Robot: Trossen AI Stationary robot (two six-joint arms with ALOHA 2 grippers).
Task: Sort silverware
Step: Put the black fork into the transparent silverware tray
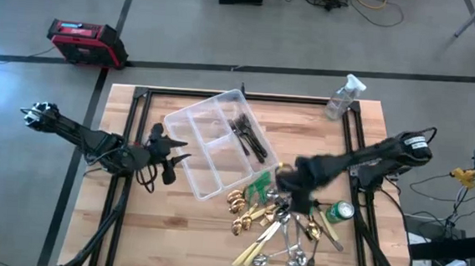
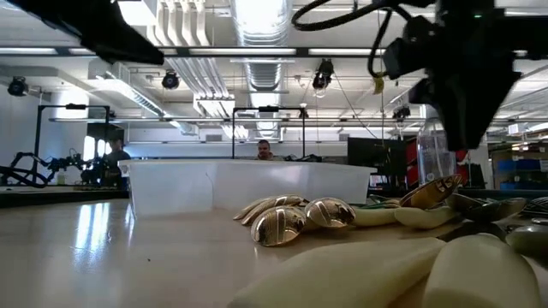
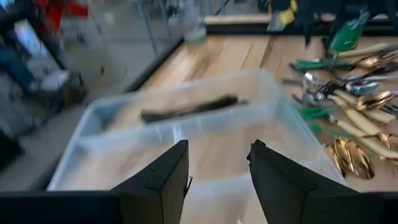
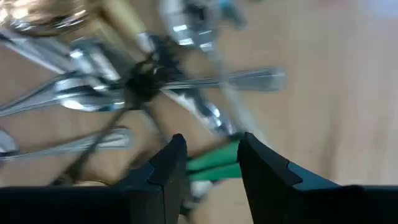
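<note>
Dark right hand (image 4: 208,163), fingers parted and empty, hangs just above the silverware (image 1: 285,229) pile. A green-handled piece (image 4: 211,163) shows between its fingers. The pile's long axes fan in mixed directions beside the clear tray (image 1: 211,144). Dark forks (image 1: 248,136) lie lengthwise in a tray compartment. Left hand (image 3: 217,165), open, waits beside the tray. The wooden bench (image 1: 155,236) stands on grey floor.

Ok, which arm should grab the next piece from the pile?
Right. Its gripper hangs open directly over the silverware pile. The left gripper waits open on the tray's far side, away from the pile.
</note>
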